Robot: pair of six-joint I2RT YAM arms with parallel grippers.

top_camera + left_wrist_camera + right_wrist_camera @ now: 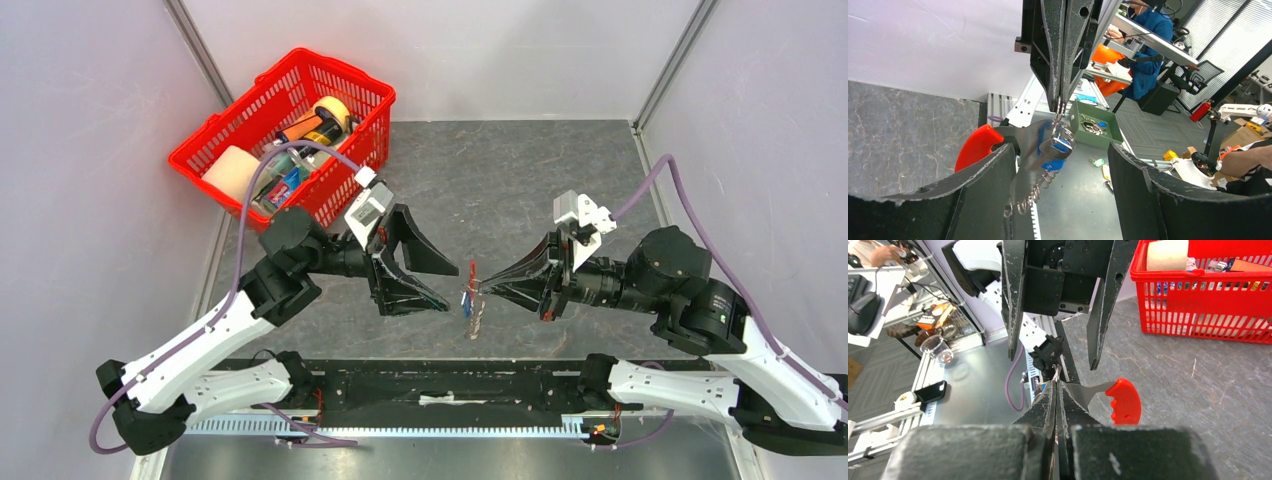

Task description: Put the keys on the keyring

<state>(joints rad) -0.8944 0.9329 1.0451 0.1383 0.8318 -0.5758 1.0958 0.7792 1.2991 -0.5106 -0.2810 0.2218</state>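
Blue key seemingly hangs on keyring in right pincer.

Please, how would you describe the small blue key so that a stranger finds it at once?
Look above the middle of the grey table, at the shut tips of the right gripper. A small bundle hangs there. The key is its only blue piece, next to the red clip and a silvery coil.

keyring between both jaws, basket behind at left
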